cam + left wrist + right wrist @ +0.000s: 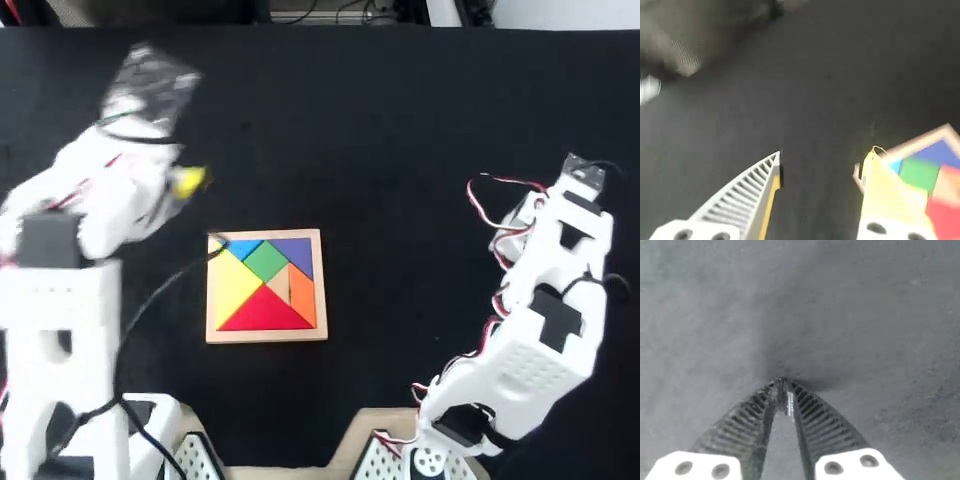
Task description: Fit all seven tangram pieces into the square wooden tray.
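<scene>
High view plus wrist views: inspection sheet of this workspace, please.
Surface: black cloth.
Job's things: square wooden tray at the centre, tangram pieces filling it; tan triangle mid-tray may be piece or bare wood.
Clutter: nothing seen.
Tools: left tool open, off the tray's far left corner; right tool shut over cloth.
Cables: black cable from near the tray's corner to an arm base; red and white wires on right arm.
Surroundings: cords past the far edge.

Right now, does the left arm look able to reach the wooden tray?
Probably yes: the left gripper hovers near a corner of the tray, fingers open, and nothing lies between them.
</scene>
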